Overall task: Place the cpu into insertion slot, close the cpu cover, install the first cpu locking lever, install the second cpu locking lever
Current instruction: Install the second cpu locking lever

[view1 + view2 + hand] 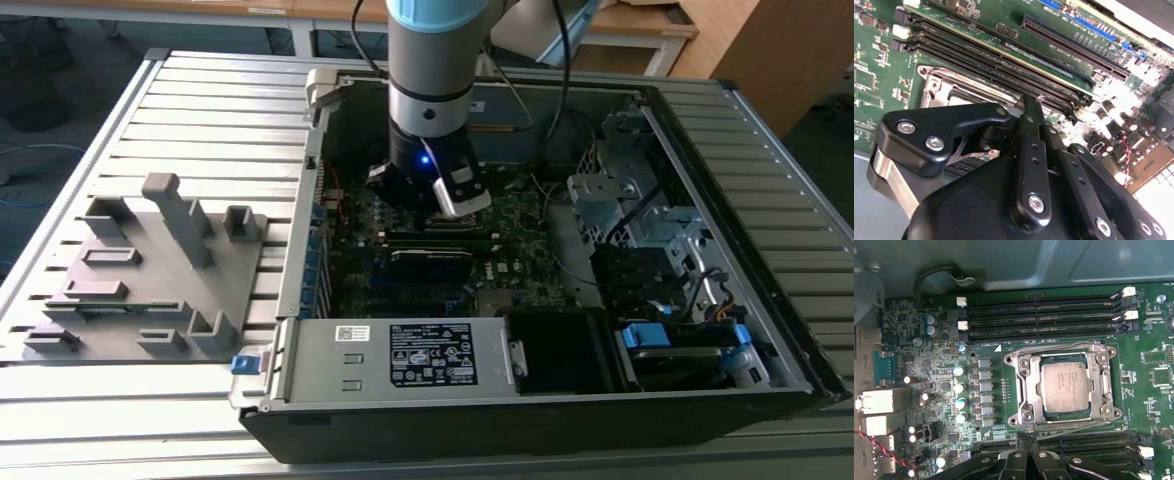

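Note:
In the first wrist view the cpu (1064, 387), a dull silver square, lies flat in the insertion slot (1066, 415). The silver cpu cover (1029, 385) lies down around it with its open middle showing the chip. Thin wire levers run along two sides of the socket, one (1059, 348) by the memory slots and one (1079, 426) on the gripper's side. My gripper (1027, 438) sits just off that edge of the socket, its black fingers pressed together with nothing between them. The second wrist view shows the gripper (1030, 100) beside the cover's corner (936, 82). In the exterior view the gripper (447, 215) hangs low over the motherboard.
Long black memory slots (1044, 315) flank the socket on both sides. The open computer case (534, 400) walls in the board, with a power supply (400, 360), drive cages (627, 210) and cables. A grey fixture plate (147, 280) lies at the exterior view's left.

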Motion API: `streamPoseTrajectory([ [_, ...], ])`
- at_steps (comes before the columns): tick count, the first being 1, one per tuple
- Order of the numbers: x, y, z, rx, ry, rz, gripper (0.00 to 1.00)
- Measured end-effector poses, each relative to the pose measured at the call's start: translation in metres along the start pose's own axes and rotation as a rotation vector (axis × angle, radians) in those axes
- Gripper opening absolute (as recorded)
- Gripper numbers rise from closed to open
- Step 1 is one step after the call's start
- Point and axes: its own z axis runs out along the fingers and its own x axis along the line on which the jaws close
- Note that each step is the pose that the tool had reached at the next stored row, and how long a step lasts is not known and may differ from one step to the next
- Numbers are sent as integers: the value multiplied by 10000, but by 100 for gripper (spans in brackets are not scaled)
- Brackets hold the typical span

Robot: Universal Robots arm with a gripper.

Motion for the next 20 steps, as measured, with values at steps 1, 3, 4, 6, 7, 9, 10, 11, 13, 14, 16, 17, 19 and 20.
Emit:
streamPoseTrajectory([
  [1, 3, 4, 5, -5, 0, 0, 10],
  [3, 8, 12, 13, -16, 1, 0, 10],
  [4, 11, 16, 18, -23, 1, 0, 10],
  [6, 12, 21, 23, -29, 3, 0, 10],
  [7, 12, 21, 24, -28, 3, -1, 10],
  [9, 16, 21, 25, -31, 3, 1, 10],
  [10, 19, 19, 25, -33, 2, 1, 10],
  [11, 25, 18, 25, -42, 2, 1, 10],
  [13, 38, 16, 26, -115, 7, 2, 10],
  [14, 43, 16, 28, -143, 10, 2, 10],
  [16, 46, 15, 31, -163, 11, 1, 10],
  [17, 48, 12, 31, -165, 12, 1, 10],
  [19, 49, 3, 30, -171, 12, 3, 10],
  [20, 49, -3, 30, -180, 13, 3, 10],
])
